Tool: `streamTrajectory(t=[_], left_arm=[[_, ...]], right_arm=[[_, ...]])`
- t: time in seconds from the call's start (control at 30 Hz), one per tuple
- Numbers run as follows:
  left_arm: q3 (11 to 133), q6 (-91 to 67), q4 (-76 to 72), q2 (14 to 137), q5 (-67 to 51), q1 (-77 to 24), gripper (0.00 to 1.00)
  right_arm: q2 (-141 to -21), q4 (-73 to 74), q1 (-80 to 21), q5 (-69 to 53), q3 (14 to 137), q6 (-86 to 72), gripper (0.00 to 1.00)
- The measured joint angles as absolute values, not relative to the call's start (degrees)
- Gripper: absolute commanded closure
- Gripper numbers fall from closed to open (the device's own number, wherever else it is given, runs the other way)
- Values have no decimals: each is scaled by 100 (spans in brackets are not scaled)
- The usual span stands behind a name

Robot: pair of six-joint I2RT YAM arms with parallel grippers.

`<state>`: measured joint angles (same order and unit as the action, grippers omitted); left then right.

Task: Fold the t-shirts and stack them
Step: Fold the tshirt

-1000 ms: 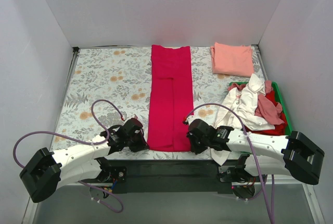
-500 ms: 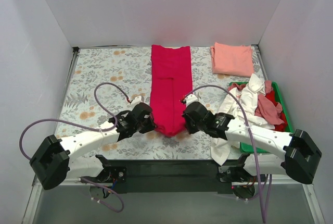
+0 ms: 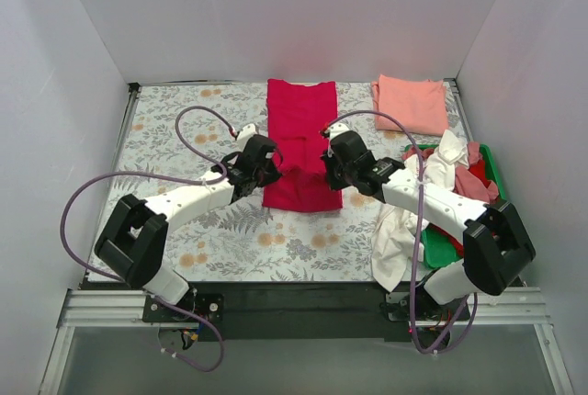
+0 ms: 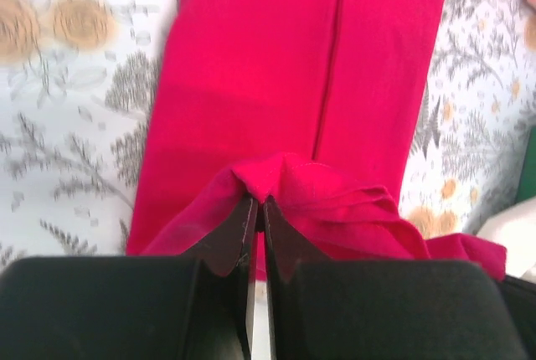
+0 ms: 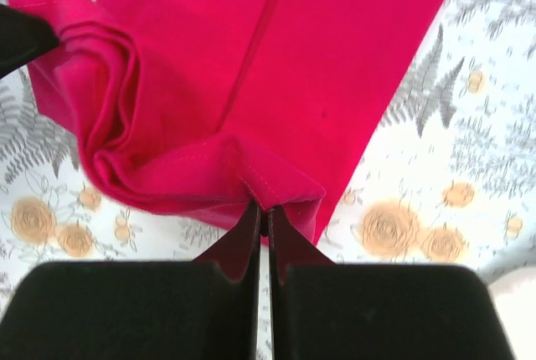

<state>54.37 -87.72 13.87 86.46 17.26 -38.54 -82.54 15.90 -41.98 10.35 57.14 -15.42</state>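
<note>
Here the left gripper [image 3: 261, 162] is pinched tight on the near-left hem corner of the crimson t-shirt [image 3: 301, 112]. The shirt lies mid-table as a narrow strip, its long axis running near to far and the collar end pointing far. The right gripper [image 3: 334, 160], level with the left, is clamped just as tight on the near-right corner. Both arms are equally close, and the uncovered cloth lies straight beyond them, so the fold likely lands toward the far end.
</note>
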Motion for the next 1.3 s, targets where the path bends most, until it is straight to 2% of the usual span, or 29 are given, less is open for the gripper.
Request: streamTrajectory(t=[0.53, 1.07, 1.1, 1.13, 1.17, 1.2, 1.23, 1.27, 1.3], left_arm=[[6886, -7800, 847, 10348, 897, -2956, 100], [8215, -7644, 1208, 11673, 515, -2585, 100], [8226, -7651, 1245, 11701, 508, -2563, 100], [8226, -7669, 1295, 11716, 506, -2552, 92], [8226, -7666, 1343, 11719, 506, -2536, 82], [8226, -7675, 1361, 11719, 502, -2523, 56], [8237, -7655, 1380, 11719, 491, -2521, 41], [8252, -7671, 1398, 11719, 462, -2519, 24], [8263, -7675, 1411, 11719, 436, -2517, 15]], right_arm=[[-9845, 1441, -3129, 255, 7207, -1002, 99], [-11089, 1431, -2617, -283, 8300, -862, 98], [-11137, 1428, -2598, -307, 8329, -867, 96], [-11179, 1424, -2587, -329, 8348, -873, 81], [-11214, 1420, -2571, -349, 8361, -906, 74], [-11251, 1417, -2556, -364, 8385, -921, 70], [-11284, 1402, -2547, -390, 8403, -923, 66], [-11306, 1393, -2534, -416, 8414, -928, 55], [-11314, 1393, -2523, -443, 8414, -961, 50]])
